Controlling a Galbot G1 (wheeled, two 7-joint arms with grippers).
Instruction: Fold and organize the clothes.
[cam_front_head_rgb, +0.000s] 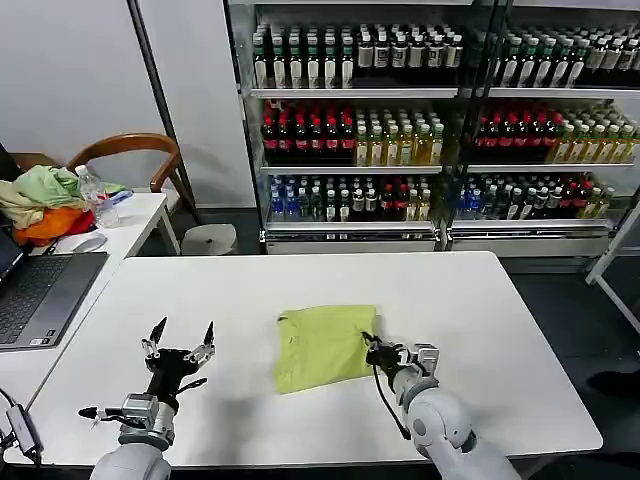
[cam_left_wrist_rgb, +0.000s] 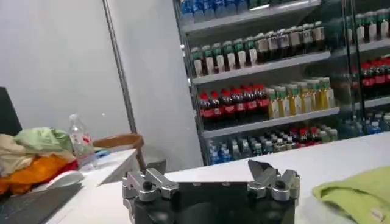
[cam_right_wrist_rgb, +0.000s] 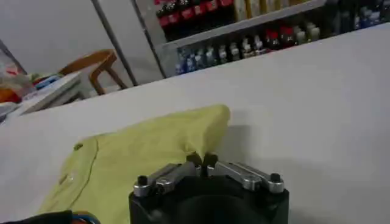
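Now the right gripper (cam_front_head_rgb: 371, 349), its fingers pinched together on the right edge of the lime shirt (cam_front_head_rgb: 322, 345) lying mid-table (cam_front_head_rgb: 480, 300), is nearer, while the left gripper (cam_front_head_rgb: 181, 338) waits well apart with fingers spread.

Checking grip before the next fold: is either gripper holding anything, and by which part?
The right gripper pinches the lime shirt at its right edge. The left gripper is open, holding nothing.
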